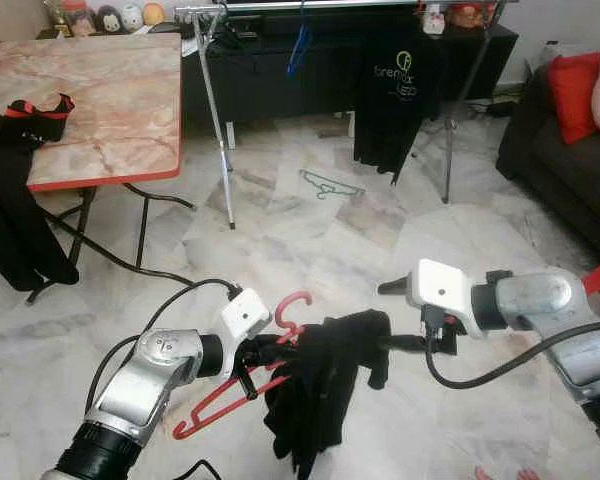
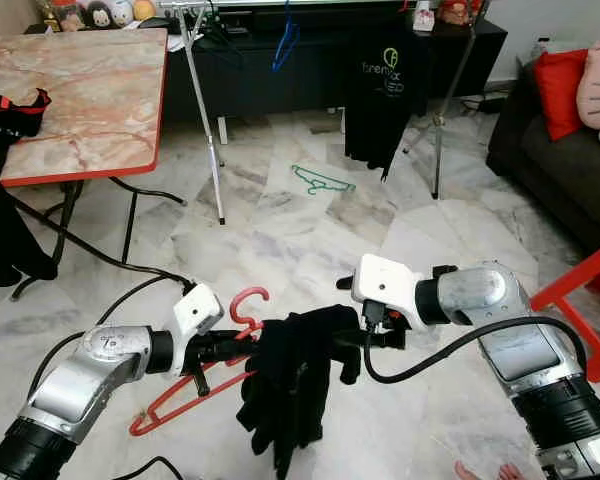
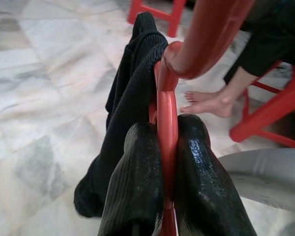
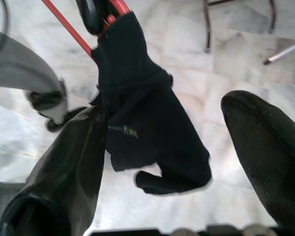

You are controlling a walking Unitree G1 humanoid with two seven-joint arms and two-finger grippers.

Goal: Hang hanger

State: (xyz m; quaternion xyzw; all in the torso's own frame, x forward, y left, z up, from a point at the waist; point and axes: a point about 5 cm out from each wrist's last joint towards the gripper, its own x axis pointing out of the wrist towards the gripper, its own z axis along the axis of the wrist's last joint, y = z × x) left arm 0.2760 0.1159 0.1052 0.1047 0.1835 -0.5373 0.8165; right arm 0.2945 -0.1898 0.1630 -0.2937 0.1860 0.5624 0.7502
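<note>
We hold a red hanger (image 1: 242,385) low in front of us, above a pale marble floor (image 1: 310,250), with a black garment (image 1: 325,390) bunched over its right end and drooping below. Our left gripper (image 3: 168,147) is clamped tight on the hanger's red neck, 1 black finger (image 3: 132,187) on each side, and the hook (image 1: 292,305) curls upward just beside it. Our right gripper (image 4: 172,147) reaches in from the other side with its 2 fingers (image 4: 73,162) spread apart; the garment hangs between them, touching 1 finger, and nothing is gripped. Farther ahead stands a metal clothes rack (image 1: 215,120), with a black T-shirt (image 1: 392,95) and a blue hanger (image 1: 298,50) hanging from its rail. A green hanger (image 1: 330,186) lies on the floor beneath the rack. To our left is a marble-topped table (image 1: 100,100) with a red edge, dark clothing (image 1: 15,200) draped over its near left corner. A dark sofa (image 1: 565,170) with a red cushion (image 1: 575,95) sits at right.
</note>
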